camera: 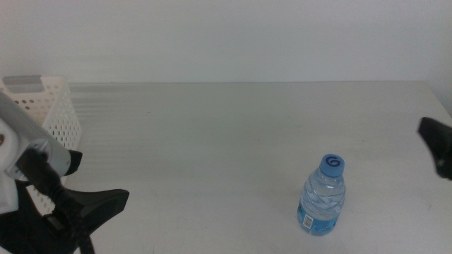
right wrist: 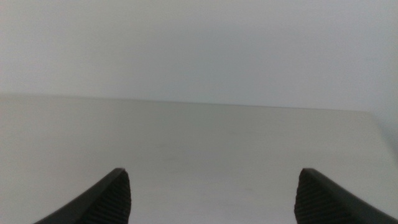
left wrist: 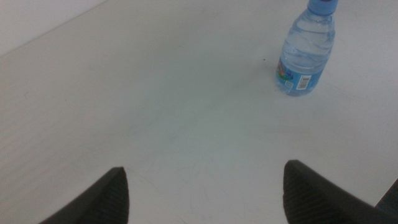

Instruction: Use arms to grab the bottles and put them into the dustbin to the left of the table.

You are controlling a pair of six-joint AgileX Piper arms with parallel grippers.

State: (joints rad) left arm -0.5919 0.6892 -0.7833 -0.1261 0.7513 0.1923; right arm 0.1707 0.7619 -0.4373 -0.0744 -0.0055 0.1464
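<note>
One water bottle [camera: 322,197] stands upright on the bench [camera: 233,134], well apart from both claws. Left claw [camera: 106,202], by the dustbin [camera: 44,106], gapes wide and empty; right claw [right wrist: 211,193], at the bench's right edge, likewise wide, holding nothing.

- The middle view looks forward and down from above the near edge of the surface [camera: 233,141], taking in its width up to the far wall, with the bin [camera: 49,120] at left and the bottle [camera: 323,197] near front right.
- The left wrist view sits well above the surface [left wrist: 155,112], looking out between its own claw [left wrist: 205,193] toward the bottle [left wrist: 306,53]; it shares that bottle with the middle view.
- The right wrist view looks nearly level across the bare surface [right wrist: 199,143] to the wall, past its claw [right wrist: 211,196].
</note>
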